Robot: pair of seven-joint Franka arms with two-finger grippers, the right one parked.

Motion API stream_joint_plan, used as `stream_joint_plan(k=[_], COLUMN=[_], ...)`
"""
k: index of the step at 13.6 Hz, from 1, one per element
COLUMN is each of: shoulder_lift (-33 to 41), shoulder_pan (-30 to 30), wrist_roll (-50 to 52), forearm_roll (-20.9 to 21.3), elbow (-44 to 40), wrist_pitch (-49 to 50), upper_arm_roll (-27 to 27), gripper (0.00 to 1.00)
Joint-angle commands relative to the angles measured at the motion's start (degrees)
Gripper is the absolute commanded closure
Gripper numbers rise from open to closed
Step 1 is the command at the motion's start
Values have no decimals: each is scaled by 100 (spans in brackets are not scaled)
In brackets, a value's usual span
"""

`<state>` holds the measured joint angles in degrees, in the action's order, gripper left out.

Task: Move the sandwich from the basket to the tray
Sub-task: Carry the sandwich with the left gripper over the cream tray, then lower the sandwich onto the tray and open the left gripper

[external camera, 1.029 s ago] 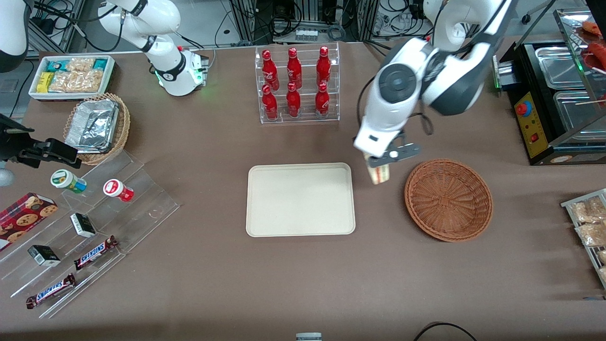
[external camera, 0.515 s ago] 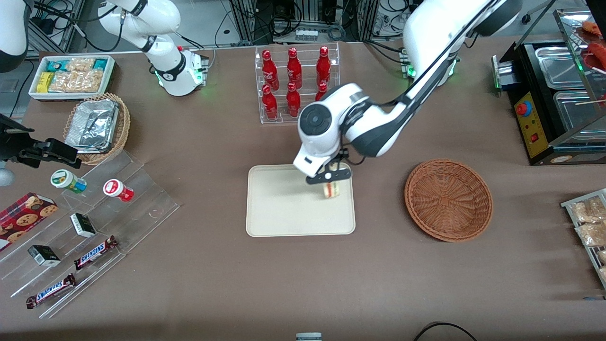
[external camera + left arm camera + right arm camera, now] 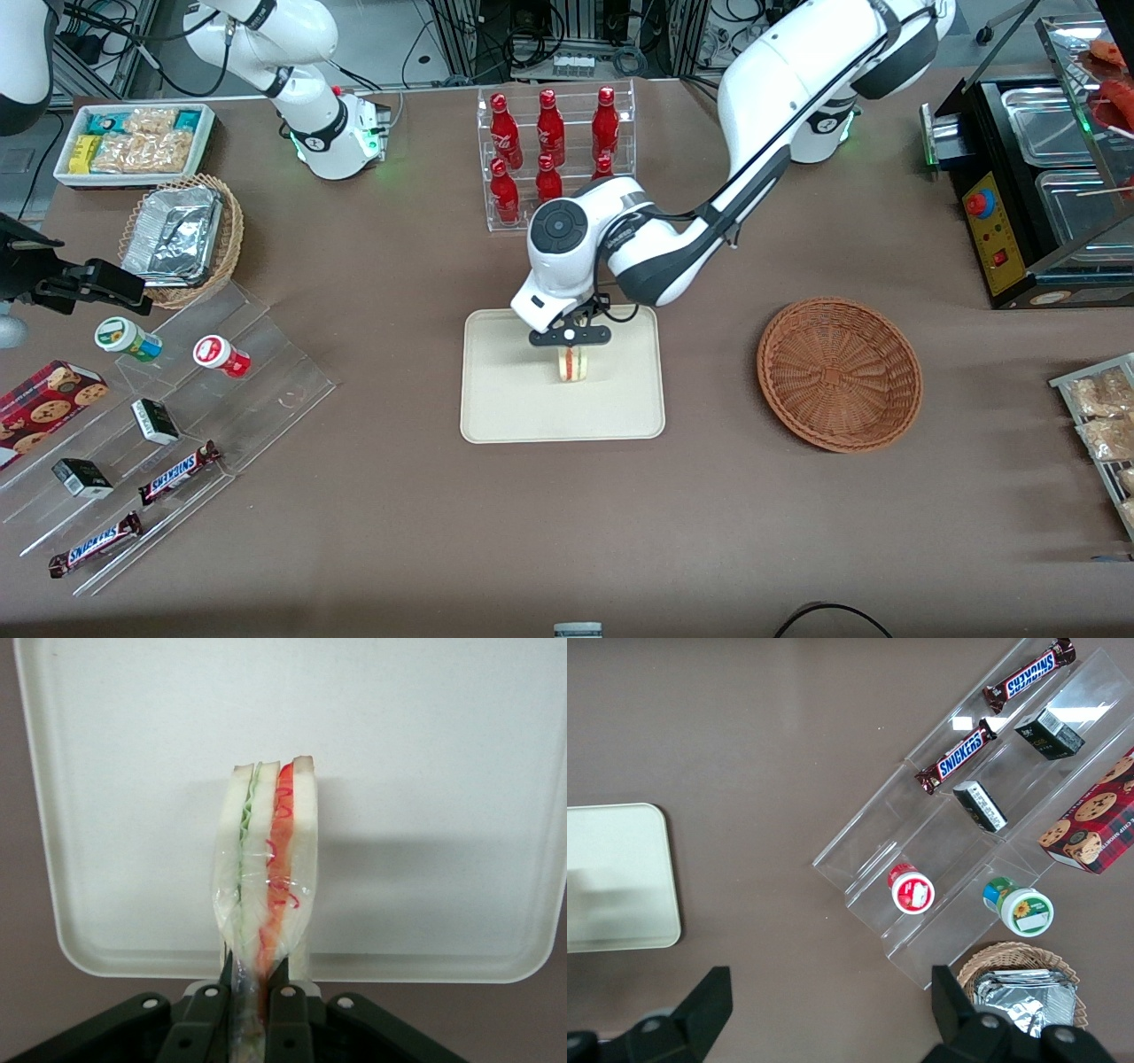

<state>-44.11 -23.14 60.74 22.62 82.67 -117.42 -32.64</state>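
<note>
Sandwich in claw above tray

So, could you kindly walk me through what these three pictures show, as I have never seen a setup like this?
Gladly. These are robot arms bolted to a brown table. One picture looks down on the table from the front, and the other two come from small cameras on the arms' wrists. The working arm ends in a two-fingered pincer, now above a cream tray. The pincer is shut on a wrapped sandwich, which hangs over the tray; I cannot tell whether it touches it. The working arm's wrist camera shows the same sandwich close up, with its green and red filling. Beside the tray lies a brown wicker basket, with nothing in it. The parked arm's camera shows snack bars and cups on a clear stand.
</note>
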Motion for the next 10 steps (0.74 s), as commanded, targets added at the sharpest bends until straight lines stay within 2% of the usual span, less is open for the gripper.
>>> stream_joint_plan(k=[1, 6, 9, 10], shoulder_lift=[-361, -581, -625, -669], shoulder_pan=[-138, -174, -261, -288], wrist_roll=[78, 96, 96, 96], forearm_roll=[252, 462, 489, 489], elbow=[-356, -542, -620, -630], wrist_pitch=[-105, -114, -123, -123], upper_arm_roll=[-5, 3, 196, 206], gripper=[100, 100, 100, 81])
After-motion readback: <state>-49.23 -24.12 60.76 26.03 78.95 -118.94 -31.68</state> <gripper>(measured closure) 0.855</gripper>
